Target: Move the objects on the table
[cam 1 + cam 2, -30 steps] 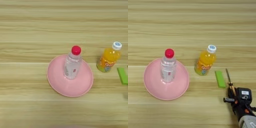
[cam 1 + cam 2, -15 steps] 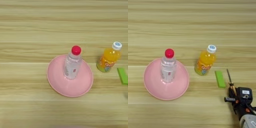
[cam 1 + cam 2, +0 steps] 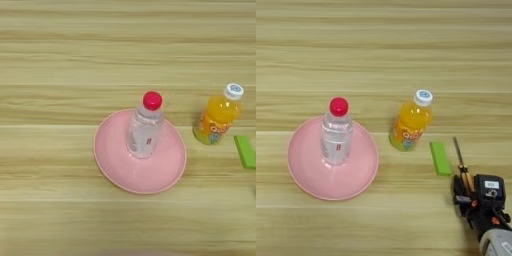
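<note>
On the table, a flat bright-green block lies right of centre; it also shows at the right edge of the left eye view. Just to its right lies the screwdriver, thin shaft pointing away from me, amber-and-black handle toward me. My right gripper comes up from the bottom right corner and sits over the handle end, covering most of it. Only the right eye view shows the gripper. Whether it grips the handle is unclear.
A pink plate lies left of centre with a clear water bottle, red-capped, standing upright on it. An orange juice bottle with a white cap stands just left of the green block.
</note>
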`<control>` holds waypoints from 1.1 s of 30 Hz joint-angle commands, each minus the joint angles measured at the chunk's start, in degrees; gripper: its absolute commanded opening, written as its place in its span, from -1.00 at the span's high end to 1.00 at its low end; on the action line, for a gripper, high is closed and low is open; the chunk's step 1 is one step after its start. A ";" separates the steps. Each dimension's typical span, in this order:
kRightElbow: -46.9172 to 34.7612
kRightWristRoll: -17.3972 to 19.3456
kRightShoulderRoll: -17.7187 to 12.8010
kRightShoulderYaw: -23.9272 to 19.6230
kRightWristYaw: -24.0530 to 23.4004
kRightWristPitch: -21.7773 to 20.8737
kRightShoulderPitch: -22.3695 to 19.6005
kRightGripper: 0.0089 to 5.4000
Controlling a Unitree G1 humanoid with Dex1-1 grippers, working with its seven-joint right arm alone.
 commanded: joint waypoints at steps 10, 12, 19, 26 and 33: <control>-3.67 -0.02 -1.61 -0.35 -0.61 -0.67 -0.39 -0.37; -4.07 -0.08 -1.60 -0.37 -0.71 -0.59 -0.29 -0.44; -5.06 -0.14 -1.50 -0.26 -0.65 -0.70 -0.08 -0.68; -5.35 0.01 -1.38 -0.68 -1.03 -0.78 -0.21 -0.92; -6.69 -0.31 -1.17 -1.06 -1.75 -1.72 -0.10 -0.99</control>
